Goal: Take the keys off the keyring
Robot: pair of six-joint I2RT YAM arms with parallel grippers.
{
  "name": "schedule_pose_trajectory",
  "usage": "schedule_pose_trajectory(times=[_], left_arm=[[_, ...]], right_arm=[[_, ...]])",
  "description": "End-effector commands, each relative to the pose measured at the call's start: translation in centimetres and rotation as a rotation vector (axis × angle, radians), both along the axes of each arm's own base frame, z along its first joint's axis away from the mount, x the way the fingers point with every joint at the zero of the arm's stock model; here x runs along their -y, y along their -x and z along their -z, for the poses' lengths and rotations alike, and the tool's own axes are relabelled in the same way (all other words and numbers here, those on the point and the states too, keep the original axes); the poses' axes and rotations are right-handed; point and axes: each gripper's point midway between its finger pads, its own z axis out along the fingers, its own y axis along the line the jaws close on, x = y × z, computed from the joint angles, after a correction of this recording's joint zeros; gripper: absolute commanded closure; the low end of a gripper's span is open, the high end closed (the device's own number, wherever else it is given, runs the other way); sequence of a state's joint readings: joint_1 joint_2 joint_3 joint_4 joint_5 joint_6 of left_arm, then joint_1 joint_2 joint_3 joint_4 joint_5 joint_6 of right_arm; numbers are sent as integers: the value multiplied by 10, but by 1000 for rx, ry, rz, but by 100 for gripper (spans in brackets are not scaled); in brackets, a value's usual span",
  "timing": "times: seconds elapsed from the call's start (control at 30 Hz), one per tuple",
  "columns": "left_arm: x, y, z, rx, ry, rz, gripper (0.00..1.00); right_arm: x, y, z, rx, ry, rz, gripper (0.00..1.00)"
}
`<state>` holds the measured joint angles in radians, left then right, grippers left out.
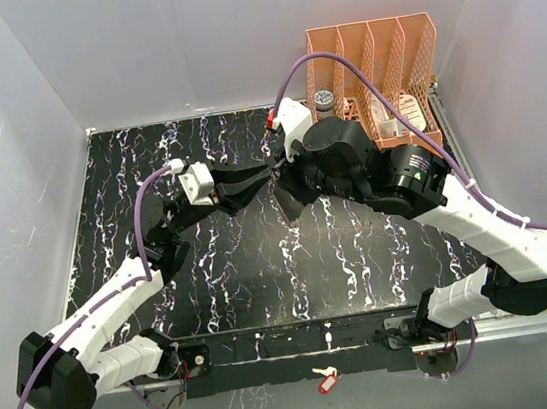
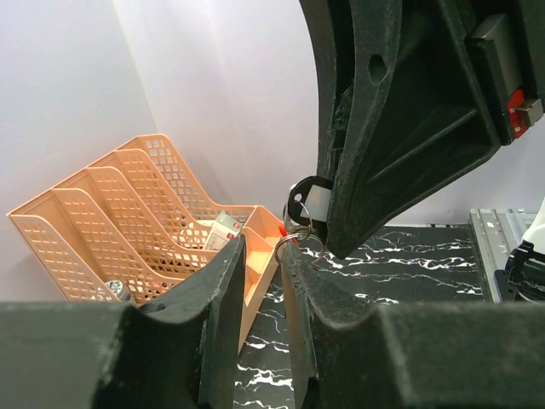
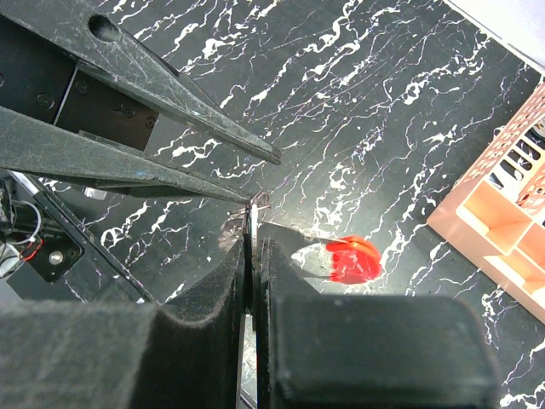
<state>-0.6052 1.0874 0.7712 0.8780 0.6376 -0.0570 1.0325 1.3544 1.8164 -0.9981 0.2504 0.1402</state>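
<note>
Hold tight, pull slowly.
Above the black marbled table [image 1: 262, 267], the right gripper [image 3: 254, 234] is squeezed tight on the silvery-grey metal keys [image 2: 306, 203]. The left gripper [image 2: 262, 247], a little open and holding nothing, should pinch the wire keyring [image 3: 352, 260] with its bright red crescent piece, then pull gently.

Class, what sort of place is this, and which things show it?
Probably a robot lab test cell: plain white walls box in a black marbled table, and the left arm and right arm are bolted at its near edge.
</note>
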Motion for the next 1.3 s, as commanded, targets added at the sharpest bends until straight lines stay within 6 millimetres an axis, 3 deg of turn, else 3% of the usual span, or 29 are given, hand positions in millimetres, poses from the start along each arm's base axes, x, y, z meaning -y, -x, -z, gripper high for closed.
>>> schedule_pose_trajectory(times=[0.0,0.7,1.27], left_arm=[[0,11,-21,67,44,40,77],[13,15,-15,23,78,104,77],[2,-7,-18,-18,140,-59,100]], right_arm=[[-2,-1,-30,66,-100,3,100],[-4,-1,-31,71,-105,-9,100],[-3,1,-31,74,-121,-14,100]])
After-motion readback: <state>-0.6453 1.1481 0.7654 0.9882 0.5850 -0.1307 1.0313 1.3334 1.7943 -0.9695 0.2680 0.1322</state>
